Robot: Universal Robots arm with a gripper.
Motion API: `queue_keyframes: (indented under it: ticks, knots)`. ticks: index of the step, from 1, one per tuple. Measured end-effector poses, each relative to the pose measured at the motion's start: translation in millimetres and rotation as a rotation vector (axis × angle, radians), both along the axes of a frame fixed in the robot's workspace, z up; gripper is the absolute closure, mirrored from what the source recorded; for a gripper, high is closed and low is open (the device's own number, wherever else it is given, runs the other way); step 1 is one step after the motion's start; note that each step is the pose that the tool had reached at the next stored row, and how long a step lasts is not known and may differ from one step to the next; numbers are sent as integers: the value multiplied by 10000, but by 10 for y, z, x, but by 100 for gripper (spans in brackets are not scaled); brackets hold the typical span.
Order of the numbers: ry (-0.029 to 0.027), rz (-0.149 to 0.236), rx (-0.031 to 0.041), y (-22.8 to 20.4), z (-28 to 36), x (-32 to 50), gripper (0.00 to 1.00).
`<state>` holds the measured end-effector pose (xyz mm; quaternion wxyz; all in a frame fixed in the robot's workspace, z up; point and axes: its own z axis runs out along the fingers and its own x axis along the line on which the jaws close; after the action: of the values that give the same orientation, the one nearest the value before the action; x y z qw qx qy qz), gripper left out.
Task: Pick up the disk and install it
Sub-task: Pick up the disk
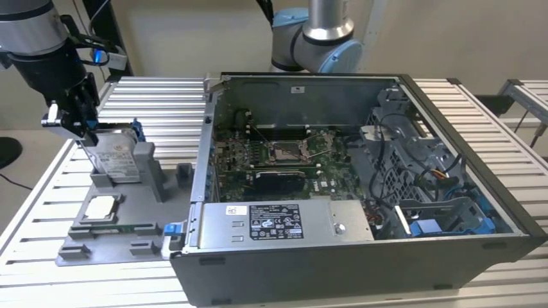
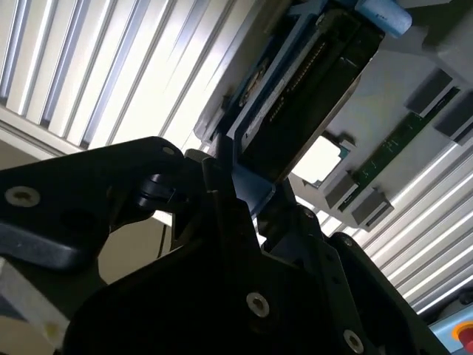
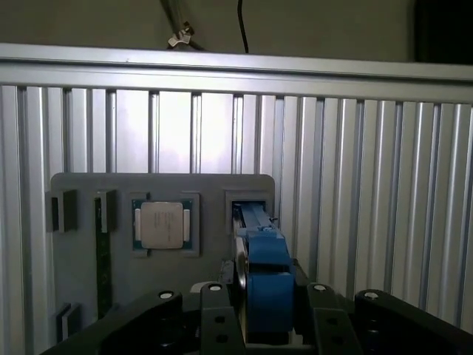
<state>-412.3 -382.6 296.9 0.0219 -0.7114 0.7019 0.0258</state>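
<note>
The disk (image 1: 117,153) stands on edge in a slot of the grey holder (image 1: 120,240) on the exterior view's left, its white label facing outward and its blue frame along the edges. My gripper (image 1: 86,128) comes down on its upper end, shut on the disk. In the first wrist view the blue frame of the disk (image 3: 263,285) sits clamped between the black fingers (image 3: 214,318), with its lower end at the holder's slot. The second wrist view has the dark edge of the disk (image 2: 310,89) running away from the gripper (image 2: 247,192).
An open computer case (image 1: 299,77) lies to the exterior view's right of the holder, with a grey power supply box (image 1: 283,221) and a blue-trimmed drive cage (image 1: 445,221). A square processor chip (image 1: 101,205) (image 3: 161,224) rests on the holder. A second arm's base (image 1: 321,38) stands behind the case.
</note>
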Motion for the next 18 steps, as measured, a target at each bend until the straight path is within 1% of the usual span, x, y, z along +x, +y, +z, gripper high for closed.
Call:
queue_keyframes:
  ticks: [4,6,7,16,18]
  knots:
    - [0,1,0,-1,-1,0,100]
    - [-2,-2,15,-20,-2,0,100]
    - [-2,-1,17,-22,-2,1,100]
    - [0,0,17,-23,0,1,100]
    - [3,1,6,-16,1,2,100]
